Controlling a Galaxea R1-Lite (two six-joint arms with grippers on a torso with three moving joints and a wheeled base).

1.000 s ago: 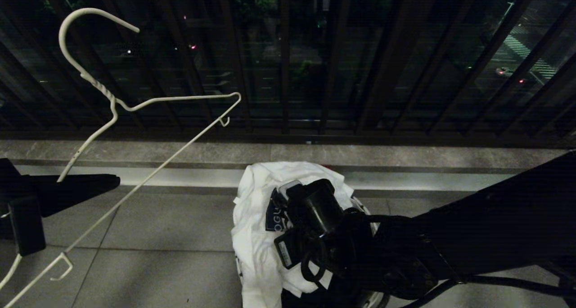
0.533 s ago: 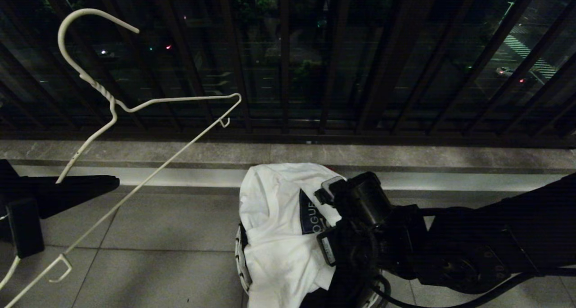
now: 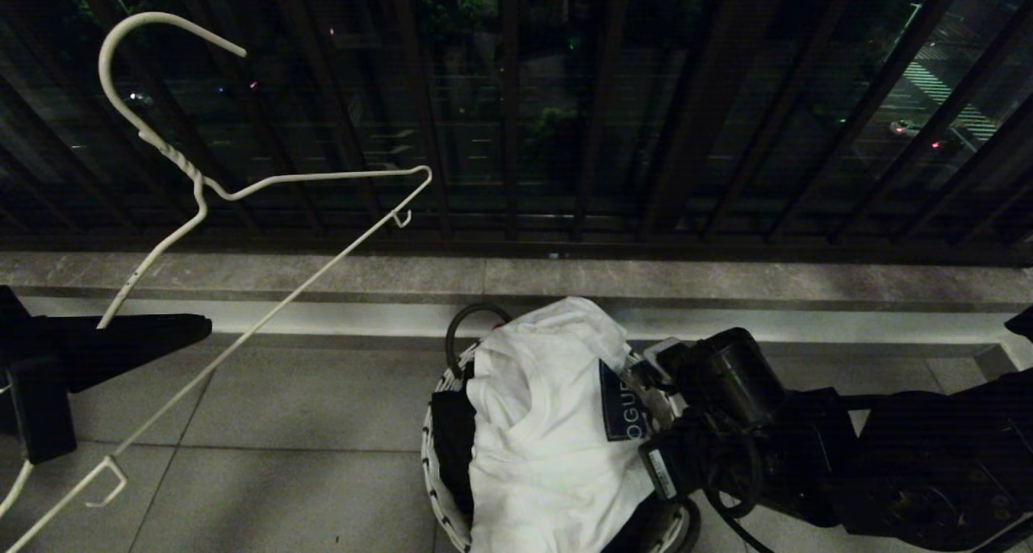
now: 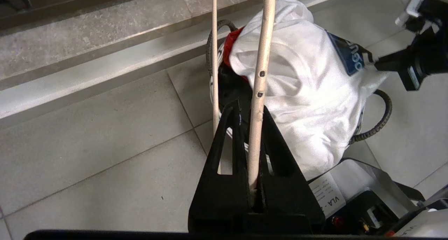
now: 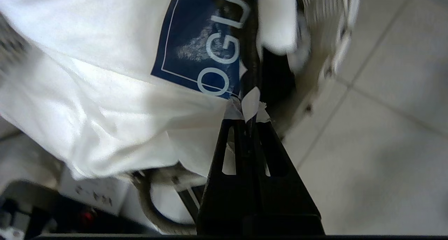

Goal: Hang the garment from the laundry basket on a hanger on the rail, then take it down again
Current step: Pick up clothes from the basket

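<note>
The white T-shirt point(image 3: 541, 424) is pinched by the right gripper point(image 5: 246, 108) over the laundry basket point(image 3: 440, 488). The wire hanger point(image 3: 242, 190) is clamped in the left gripper point(image 4: 250, 110).

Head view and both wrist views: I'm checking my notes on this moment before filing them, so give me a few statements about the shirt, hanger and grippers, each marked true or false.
1. The left gripper is shut on the white wire hanger. True.
2. The white T-shirt already hangs on the hanger. False: it lies heaped over the laundry basket, and the hanger is bare.
3. The right gripper is pinching the T-shirt's cloth beside its dark blue print. True.
4. The basket holds nothing but the T-shirt. False: a red cloth shows under the shirt.
5. The hanger's hook is over a rail. False: the hook is held free in the air before the dark window railing.
</note>
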